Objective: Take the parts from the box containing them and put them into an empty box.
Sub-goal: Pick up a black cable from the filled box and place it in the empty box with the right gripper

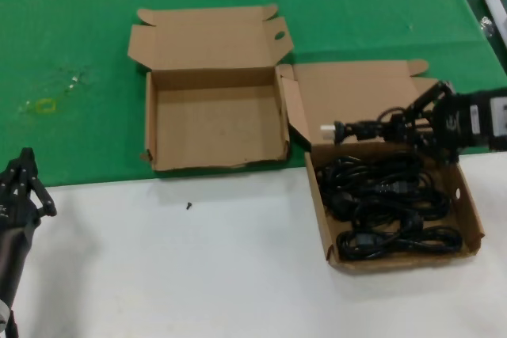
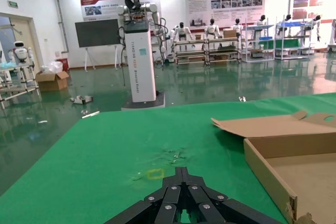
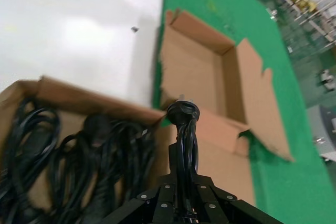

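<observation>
- Head view: left gripper idles at the table's 8 o'clock corner, jaws together, holding nothing.
- Empty box sits open at 12 o'clock, front corner ragged.
- Source box, at 3 o'clock, holds the remaining cords.
- Right gripper is clamped on one power cord. The cord's long axis and plug point toward 9 o'clock, straight at the empty box; the right arm is nearer.
</observation>
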